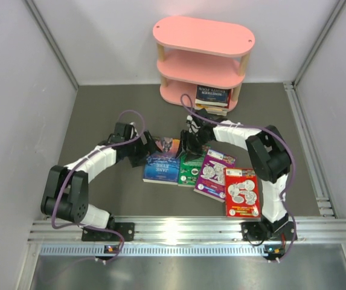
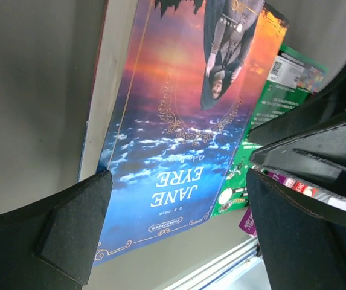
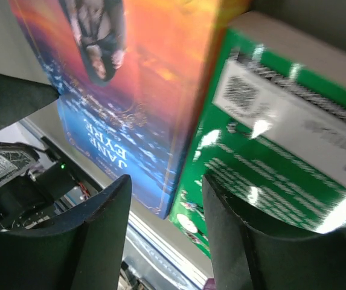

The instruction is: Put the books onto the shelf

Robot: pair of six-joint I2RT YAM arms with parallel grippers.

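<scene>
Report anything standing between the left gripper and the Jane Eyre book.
Nothing visible does. The left gripper hangs open right over the Jane Eyre book, with only its bare cover showing in the gap. The right gripper sits to one side, over the seam with the green book, not in the path.

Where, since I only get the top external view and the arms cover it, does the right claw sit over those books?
Observer: The right wrist view shows the right claw over the seam between the Jane Eyre book and the green book.
Operator: Holding either?
Observer: No, its jaws stand apart with nothing pinched.
Operator: And the left claw?
Observer: The left claw is wide open above the Jane Eyre cover.
</scene>
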